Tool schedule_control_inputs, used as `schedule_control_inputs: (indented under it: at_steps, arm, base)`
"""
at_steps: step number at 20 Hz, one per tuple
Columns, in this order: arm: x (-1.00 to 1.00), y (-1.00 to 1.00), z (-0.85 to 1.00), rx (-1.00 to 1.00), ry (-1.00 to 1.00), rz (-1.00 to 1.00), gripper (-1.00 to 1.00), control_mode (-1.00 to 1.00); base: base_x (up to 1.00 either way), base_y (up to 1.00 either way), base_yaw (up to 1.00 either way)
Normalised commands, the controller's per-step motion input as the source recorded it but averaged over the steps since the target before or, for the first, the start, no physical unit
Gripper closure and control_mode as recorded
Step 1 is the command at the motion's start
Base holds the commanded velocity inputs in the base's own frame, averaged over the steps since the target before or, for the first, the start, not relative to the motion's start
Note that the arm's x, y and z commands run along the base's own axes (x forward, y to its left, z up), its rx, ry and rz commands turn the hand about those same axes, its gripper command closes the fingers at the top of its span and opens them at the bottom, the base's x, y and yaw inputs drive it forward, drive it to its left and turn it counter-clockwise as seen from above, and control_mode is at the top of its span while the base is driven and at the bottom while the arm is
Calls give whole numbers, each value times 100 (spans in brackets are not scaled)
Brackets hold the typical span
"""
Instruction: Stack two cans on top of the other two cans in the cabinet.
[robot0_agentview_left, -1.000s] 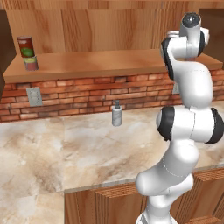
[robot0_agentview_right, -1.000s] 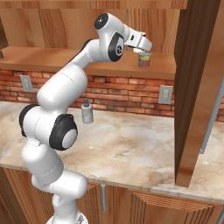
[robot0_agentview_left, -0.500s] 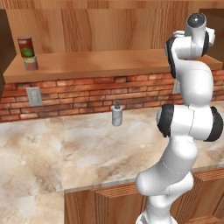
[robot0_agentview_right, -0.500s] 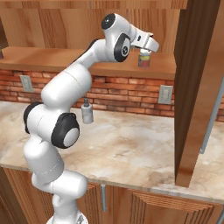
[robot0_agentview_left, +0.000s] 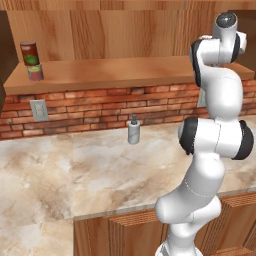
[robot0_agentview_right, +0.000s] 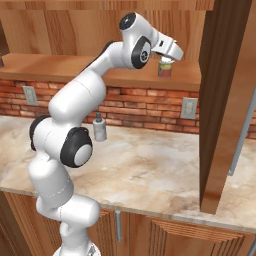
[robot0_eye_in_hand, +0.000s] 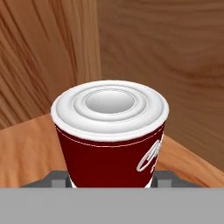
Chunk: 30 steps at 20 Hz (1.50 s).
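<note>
In the hand view my gripper (robot0_eye_in_hand: 113, 178) is shut on the red can (robot0_eye_in_hand: 109, 148), which has a white lid and white lettering, with a finger on each side of its base. In the right base view the gripper (robot0_agentview_right: 167, 58) holds it near the right end of the cabinet shelf (robot0_agentview_right: 65, 67), directly over a pale can (robot0_agentview_right: 164, 72). I cannot tell whether the two cans touch. At the shelf's far left, the dark red-brown can (robot0_agentview_left: 29, 53) with a green patch stands on another pale can (robot0_agentview_left: 35, 73).
A grey pump bottle (robot0_agentview_left: 133, 131) (robot0_agentview_right: 100, 130) stands on the marble counter (robot0_agentview_left: 90, 170) against the brick wall. A tall wooden side panel (robot0_agentview_right: 225, 100) closes the shelf just right of the gripper. The cabinet's plank back wall (robot0_eye_in_hand: 166, 65) is close behind the held can.
The hand, holding the red can, has moved a little to the right along the shelf, toward the side panel. The stacked cans at the left have not moved.
</note>
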Motion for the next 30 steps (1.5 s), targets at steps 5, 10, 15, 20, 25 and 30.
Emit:
schedule_control_inputs:
  at_steps: [5,10,15,20,25,30]
  arm:
    - [0,0,0,8,1,0,100,-100]
    - [0,4,0,4,0,0,100,-100]
    - [0,11,-2,1,0,0,100,-100]
    - [0,10,-5,0,-1,0,100,-100]
    - [0,1,-7,0,0,0,100,-100]
    - [0,-7,-2,0,-2,-1,100,-100]
  base:
    - [0,0,0]
    - [0,0,0]
    - [0,0,0]
    - [0,0,0]
    - [0,0,0]
    - [0,0,0]
